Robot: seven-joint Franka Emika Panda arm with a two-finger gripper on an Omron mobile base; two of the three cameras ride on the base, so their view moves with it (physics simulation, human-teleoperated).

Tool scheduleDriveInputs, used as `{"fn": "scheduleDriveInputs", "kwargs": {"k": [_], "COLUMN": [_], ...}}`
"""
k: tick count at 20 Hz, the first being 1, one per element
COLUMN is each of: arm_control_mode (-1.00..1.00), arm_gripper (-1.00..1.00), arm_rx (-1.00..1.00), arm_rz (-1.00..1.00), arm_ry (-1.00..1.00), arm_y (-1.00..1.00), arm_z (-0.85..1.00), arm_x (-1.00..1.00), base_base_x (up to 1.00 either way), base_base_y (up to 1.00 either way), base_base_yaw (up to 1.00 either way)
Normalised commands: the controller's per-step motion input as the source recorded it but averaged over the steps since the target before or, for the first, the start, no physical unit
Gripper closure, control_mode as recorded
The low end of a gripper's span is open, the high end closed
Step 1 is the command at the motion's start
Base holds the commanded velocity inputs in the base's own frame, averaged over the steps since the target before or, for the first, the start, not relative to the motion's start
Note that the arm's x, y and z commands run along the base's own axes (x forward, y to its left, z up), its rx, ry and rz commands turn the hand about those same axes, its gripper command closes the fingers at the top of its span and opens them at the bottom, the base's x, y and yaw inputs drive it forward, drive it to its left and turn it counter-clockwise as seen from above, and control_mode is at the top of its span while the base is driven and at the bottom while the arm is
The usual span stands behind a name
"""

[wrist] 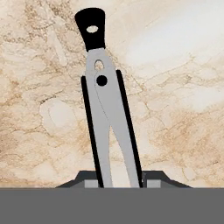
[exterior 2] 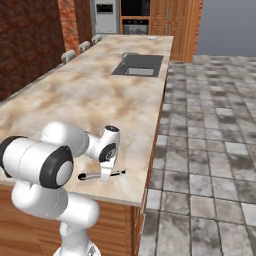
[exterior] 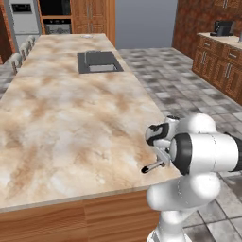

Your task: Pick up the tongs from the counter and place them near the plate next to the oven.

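Gripper (exterior 2: 105, 174) astride tongs (wrist: 107, 118) on counter (exterior: 71, 118), fingertips mostly cut off.

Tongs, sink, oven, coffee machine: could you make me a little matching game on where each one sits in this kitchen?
Things:
1. tongs
2. sink
3. oven
4. coffee machine

Places:
A. on the side counter at the right wall
B. set into the island counter, in its far part
C. in the wall beyond the island's far end
D. at the island's near edge, between the fingers of the gripper

Pairs: 1-D, 2-B, 3-C, 4-A
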Motion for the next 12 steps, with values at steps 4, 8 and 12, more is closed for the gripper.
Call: {"fn": "scheduleDriveInputs", "kwargs": {"k": [4, 8, 12], "arm_control_mode": [-1.0, -1.0, -1.0], "arm_gripper": [1.0, 1.0, 1.0], "arm_rx": [0.0, 0.02, 0.05], "arm_rz": [0.0, -0.01, -0.07], "arm_ry": [-0.12, -0.18, -0.25], "arm_y": [0.01, 0.0, -0.09], "arm_z": [-0.33, -0.07, 0.34], "arm_x": [-0.21, -0.33, -0.45], "base_base_x": [0.0, 0.0, 0.0], "base_base_y": [0.0, 0.0, 0.0], "base_base_yaw": [0.0, 0.0, 0.0]}}
